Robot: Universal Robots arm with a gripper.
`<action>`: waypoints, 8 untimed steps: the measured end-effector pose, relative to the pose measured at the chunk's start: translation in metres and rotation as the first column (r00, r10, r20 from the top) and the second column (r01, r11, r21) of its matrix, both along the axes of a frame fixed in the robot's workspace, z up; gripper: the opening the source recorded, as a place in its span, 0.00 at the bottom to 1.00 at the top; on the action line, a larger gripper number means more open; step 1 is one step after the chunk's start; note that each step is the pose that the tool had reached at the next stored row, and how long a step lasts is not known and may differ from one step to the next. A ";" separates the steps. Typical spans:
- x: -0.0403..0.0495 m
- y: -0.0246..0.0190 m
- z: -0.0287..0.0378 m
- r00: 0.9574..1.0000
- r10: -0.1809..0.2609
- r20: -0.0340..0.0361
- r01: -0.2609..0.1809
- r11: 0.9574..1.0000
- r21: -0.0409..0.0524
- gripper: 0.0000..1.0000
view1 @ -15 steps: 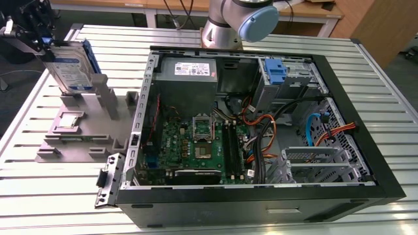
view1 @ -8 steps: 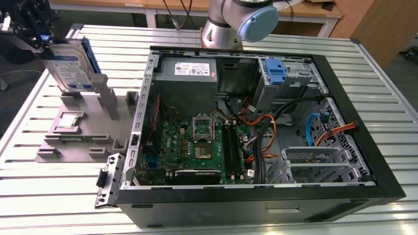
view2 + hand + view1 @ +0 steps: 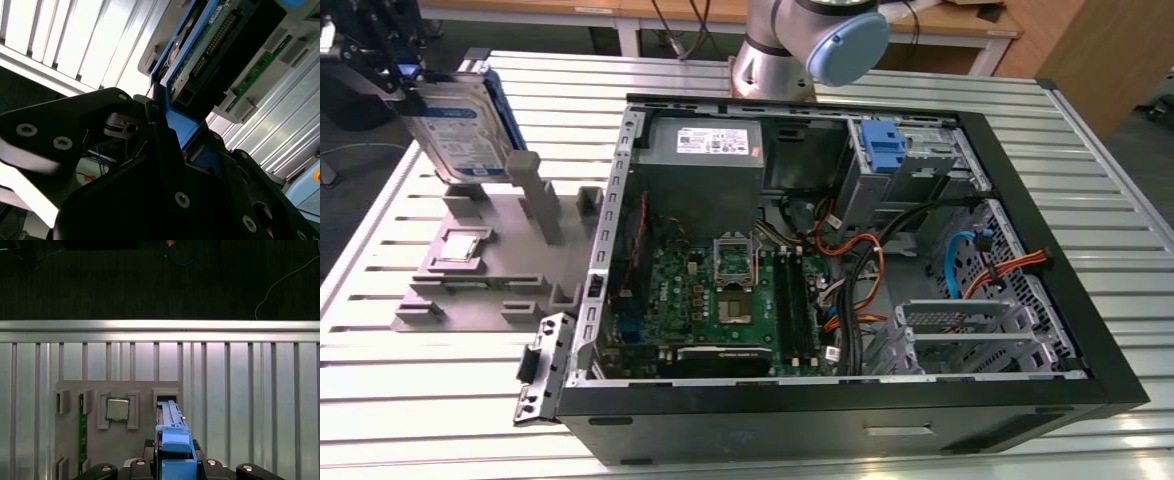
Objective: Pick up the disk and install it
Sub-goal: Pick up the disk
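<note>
**Disk (image 3: 454, 130) in pincer (image 3: 403, 80), upright over grey holder**

Clamped on the top edge of the disk, near the upper corner at the exterior view's left. Hanging on edge, labelled face turned toward the exterior camera, blue frame showing along the far side. Bottom edge just over the far end of a grey holder block (image 3: 494, 270) on the slatted metal worktop (image 3: 400, 400); cannot tell whether touching the block or clear of it.

Edge-on look at the disk (image 3: 172, 437) in the first wrist view, blue frame toward the camera, lined up with an upright slot (image 3: 167, 401) in the block. Near that slot, each lying in its own recess: a square processor chip (image 3: 117, 409) and a green memory stick (image 3: 81, 432).

Closer look in the second wrist view: circuit-board face of the disk (image 3: 210, 45) with a row of connector pins, blue frame pinched between black fingers (image 3: 160, 135).

Toward the exterior view's right of the block, apart from the disk: an open black computer case (image 3: 854, 430) lying on its side. Inside, a green mainboard (image 3: 720, 290), a grey power-supply box (image 3: 707, 170), a blue ribbed tab (image 3: 887, 150) on a metal drive cage, and orange and blue cables (image 3: 961, 260). Behind the case, the base of the robot arm (image 3: 807, 40).
</note>
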State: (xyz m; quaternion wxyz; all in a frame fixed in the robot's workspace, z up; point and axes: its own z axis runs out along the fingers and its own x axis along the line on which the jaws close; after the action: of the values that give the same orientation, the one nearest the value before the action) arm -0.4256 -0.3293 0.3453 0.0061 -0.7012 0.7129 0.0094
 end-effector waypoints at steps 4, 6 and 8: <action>0.0000 0.0000 0.0045 1.000 0.000 0.000 0.000 1.000 0.000 0.37; 0.0000 0.0000 0.0065 1.000 0.000 0.000 0.000 1.000 0.000 0.37; 0.0000 0.0000 0.0086 1.000 0.000 0.000 0.000 1.000 0.000 0.37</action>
State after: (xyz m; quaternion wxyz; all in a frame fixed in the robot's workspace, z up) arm -0.4256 -0.3293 0.3539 0.0059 -0.7012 0.7129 0.0093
